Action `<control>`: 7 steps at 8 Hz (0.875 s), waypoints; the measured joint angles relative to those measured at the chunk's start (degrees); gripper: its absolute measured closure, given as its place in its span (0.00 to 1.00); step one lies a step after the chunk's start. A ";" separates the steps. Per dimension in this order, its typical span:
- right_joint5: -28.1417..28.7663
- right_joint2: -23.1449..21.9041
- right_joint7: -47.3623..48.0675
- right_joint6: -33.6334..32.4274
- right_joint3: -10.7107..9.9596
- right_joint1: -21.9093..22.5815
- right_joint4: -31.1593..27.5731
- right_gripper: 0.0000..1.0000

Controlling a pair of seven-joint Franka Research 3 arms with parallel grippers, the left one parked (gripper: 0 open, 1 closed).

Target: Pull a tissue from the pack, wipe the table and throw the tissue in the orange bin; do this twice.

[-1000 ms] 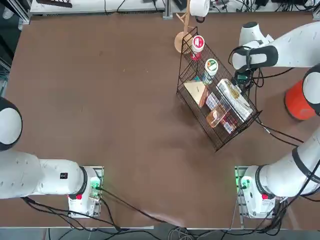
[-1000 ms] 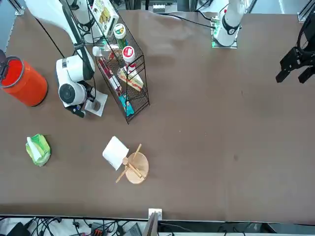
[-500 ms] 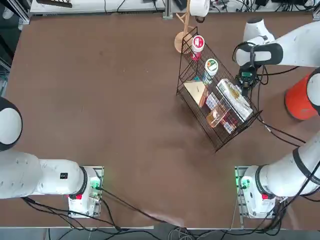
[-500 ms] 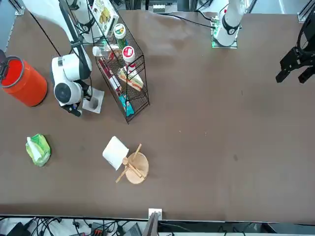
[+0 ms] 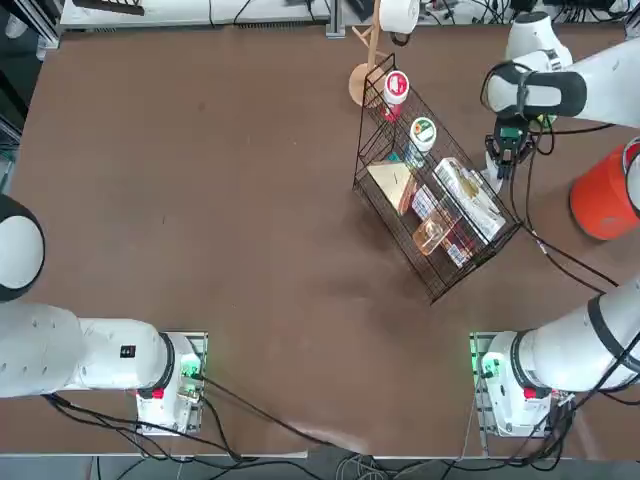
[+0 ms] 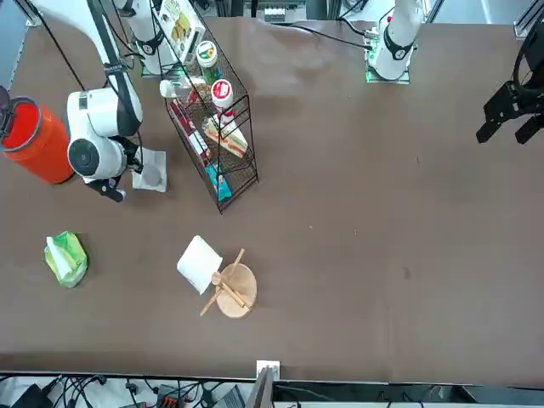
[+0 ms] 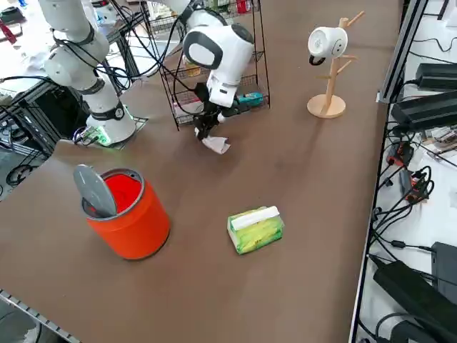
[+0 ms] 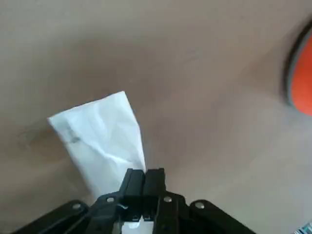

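Observation:
My right gripper (image 8: 145, 176) is shut on a white tissue (image 8: 100, 136) that hangs above the dark-brown table (image 5: 200, 200). It is low over the tabletop, between the wire basket and the orange bin (image 6: 34, 140). The right side view shows the gripper (image 7: 205, 130) with the tissue (image 7: 216, 145) hanging below it, clear of the table. The orange bin (image 7: 132, 214) stands upright with its grey lid tilted open. The green and white pack (image 7: 255, 229) lies near the bin, a white tissue sticking out of its top; in the front view the pack (image 6: 66, 257) is at the left.
A black wire basket (image 5: 435, 200) holding snack packets and red-lidded cups stands close beside the gripper. A wooden mug stand (image 7: 328, 78) with a white mug is at the far edge. Cables run along the table's right edge.
The right gripper has lifted the tissue and carried it above the table, away from the robot's base and toward the orange bin. The pack, bin and basket have stayed put.

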 joint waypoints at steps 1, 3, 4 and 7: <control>-0.01 -0.08 -0.85 -2.23 0.00 -0.28 1.58 0.99; -0.01 -0.34 -2.10 -6.68 -0.03 -0.89 4.92 0.99; -0.01 -0.55 -2.89 -8.97 -0.03 -1.28 6.62 0.99; -0.02 -1.15 -3.82 -15.81 -0.07 -2.38 11.59 0.99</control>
